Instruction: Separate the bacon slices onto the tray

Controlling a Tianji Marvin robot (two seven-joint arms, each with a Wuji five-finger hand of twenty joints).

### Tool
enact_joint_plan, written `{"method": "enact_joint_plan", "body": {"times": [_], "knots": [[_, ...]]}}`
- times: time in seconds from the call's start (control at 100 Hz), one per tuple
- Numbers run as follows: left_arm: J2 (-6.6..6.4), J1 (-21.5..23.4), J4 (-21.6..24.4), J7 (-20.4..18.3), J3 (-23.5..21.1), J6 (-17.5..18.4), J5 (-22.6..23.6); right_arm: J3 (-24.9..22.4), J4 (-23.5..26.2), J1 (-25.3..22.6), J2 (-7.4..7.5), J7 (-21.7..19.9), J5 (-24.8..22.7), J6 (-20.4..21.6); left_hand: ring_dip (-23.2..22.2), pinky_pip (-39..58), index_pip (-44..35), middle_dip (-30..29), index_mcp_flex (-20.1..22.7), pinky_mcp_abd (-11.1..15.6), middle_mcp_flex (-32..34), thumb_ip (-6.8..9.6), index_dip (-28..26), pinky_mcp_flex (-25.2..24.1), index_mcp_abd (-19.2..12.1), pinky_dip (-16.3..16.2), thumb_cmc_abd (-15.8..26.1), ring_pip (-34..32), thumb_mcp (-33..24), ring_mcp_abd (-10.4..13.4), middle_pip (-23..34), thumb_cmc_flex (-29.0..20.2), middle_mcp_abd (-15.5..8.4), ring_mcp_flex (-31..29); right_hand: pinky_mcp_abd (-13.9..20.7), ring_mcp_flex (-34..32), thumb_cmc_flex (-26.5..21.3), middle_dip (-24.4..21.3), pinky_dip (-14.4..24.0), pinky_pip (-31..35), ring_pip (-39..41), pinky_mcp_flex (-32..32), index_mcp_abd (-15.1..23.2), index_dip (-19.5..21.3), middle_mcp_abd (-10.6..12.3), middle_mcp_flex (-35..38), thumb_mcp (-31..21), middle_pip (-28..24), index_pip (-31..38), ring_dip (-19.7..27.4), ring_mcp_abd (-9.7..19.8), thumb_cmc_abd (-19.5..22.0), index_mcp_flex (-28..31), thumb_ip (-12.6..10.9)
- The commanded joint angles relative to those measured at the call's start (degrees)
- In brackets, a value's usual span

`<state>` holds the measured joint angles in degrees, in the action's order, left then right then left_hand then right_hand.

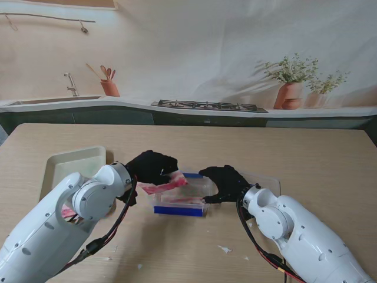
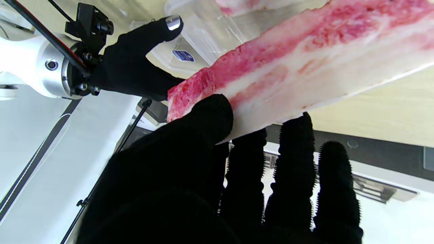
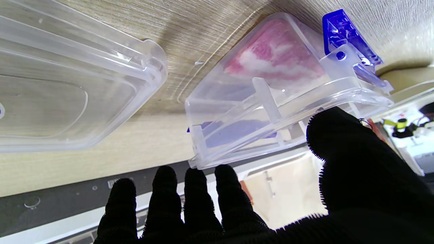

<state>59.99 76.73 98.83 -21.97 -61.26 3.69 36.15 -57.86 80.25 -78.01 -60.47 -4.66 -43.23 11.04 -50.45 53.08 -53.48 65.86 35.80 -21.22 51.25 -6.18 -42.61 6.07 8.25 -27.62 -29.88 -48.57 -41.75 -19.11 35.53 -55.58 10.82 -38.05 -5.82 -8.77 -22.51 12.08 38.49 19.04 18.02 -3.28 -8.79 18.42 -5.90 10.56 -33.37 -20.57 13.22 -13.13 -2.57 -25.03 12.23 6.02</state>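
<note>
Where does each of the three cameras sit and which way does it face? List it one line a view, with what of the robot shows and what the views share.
Stand view: above the shoulders, looking down at the table; both arms, left hand and right hand at the clear container.
Left wrist view: looks along the left hand's fingers pinching a bacon slice; the right hand shows beyond.
Right wrist view: looks along the right hand at the container, thumb on its rim, and a clear lid.
Shared: the container appears in all three.
</note>
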Motion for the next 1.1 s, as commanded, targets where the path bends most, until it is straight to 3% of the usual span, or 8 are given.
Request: {"method": "enact_joint_plan", "body": {"times": [0.0, 0.31, 0.54, 0.81, 1.09], "knots": [[-0.92, 0.72, 1.92, -1.45, -2.14, 0.35, 0.64, 0.11, 0.19, -0.4, -0.36, -0.82, -0.05, 0.15, -1.18, 2.09, -3.54, 2.06, 1.8, -1.71, 2.0, 0.3, -1.32, 0.04, -0.87, -0.86, -0.09, -0.87, -3.94, -0.67, 2.42, -2.03, 0.31, -1.08, -0.29, 1.56, 0.1, 0.07, 1.1, -0.19, 0.23, -0.15, -0.33, 0.44, 1.17, -0.34, -1.02, -0.69, 0.32, -0.27, 1.33, -0.32, -0.66, 0.37], [-1.88, 5.86, 5.24, -4.92, -14.42, 4.66, 3.9, 0.26, 0.21, -0.31, -0.36, -0.92, -0.02, -0.05, -1.25, 2.02, -3.42, 2.26, 1.52, -1.46, 1.76, 0.4, -1.55, 0.35, -1.01, -0.88, 0.25, -0.46, -3.46, -0.46, 2.2, -2.18, 0.18, -0.87, -0.24, 1.58, 0.07, 0.07, 1.11, -0.18, 0.2, -0.15, -0.38, 0.42, 1.18, -0.35, -0.93, -0.68, 0.31, -0.26, 1.34, -0.19, -0.62, 0.36], [-2.53, 8.46, 4.82, -7.0, -21.23, 7.98, 8.0, 0.67, 0.3, -0.14, -0.33, -1.2, -0.01, -0.37, -1.33, 1.81, -3.36, 2.43, 1.24, -1.19, 1.5, 0.55, -1.75, 0.28, -1.26, -0.82, 0.58, -0.24, -3.08, -0.12, 2.07, -2.22, -0.08, -0.69, -0.28, 1.56, 0.13, 0.06, 1.12, -0.17, 0.2, -0.17, -0.32, 0.41, 1.19, -0.4, -0.88, -0.66, 0.3, -0.25, 1.39, -0.11, -0.66, 0.35], [-3.12, 9.82, 1.9, -8.35, -25.72, 11.04, 14.06, 1.08, 0.32, 0.05, -0.34, -1.24, -0.01, -0.52, -1.55, 1.19, -3.46, 2.79, 0.85, -0.45, 0.97, 0.85, -2.1, -0.02, -1.8, -0.55, 0.98, 0.18, -2.41, 0.34, 1.95, -2.29, -0.53, -0.19, -0.29, 1.57, 0.09, 0.09, 1.12, -0.16, 0.2, -0.16, -0.29, 0.41, 1.19, -0.35, -0.75, -0.73, 0.33, -0.26, 1.33, -0.06, -0.66, 0.34], [-3.83, 9.03, -3.41, -10.7, -26.35, 12.33, 18.01, 1.23, 0.4, 0.03, -0.36, -1.23, -0.01, -0.81, -1.62, 0.95, -3.51, 2.75, 0.52, 0.91, 0.57, 1.1, -2.13, -0.4, -2.48, -0.43, 1.23, 0.72, -1.87, 1.0, 1.74, -2.39, -0.99, 0.38, -0.24, 1.56, 0.04, 0.09, 1.13, -0.16, 0.19, -0.2, -0.27, 0.42, 1.21, -0.38, -0.67, -0.73, 0.35, -0.25, 1.4, 0.01, -0.63, 0.32]]}}
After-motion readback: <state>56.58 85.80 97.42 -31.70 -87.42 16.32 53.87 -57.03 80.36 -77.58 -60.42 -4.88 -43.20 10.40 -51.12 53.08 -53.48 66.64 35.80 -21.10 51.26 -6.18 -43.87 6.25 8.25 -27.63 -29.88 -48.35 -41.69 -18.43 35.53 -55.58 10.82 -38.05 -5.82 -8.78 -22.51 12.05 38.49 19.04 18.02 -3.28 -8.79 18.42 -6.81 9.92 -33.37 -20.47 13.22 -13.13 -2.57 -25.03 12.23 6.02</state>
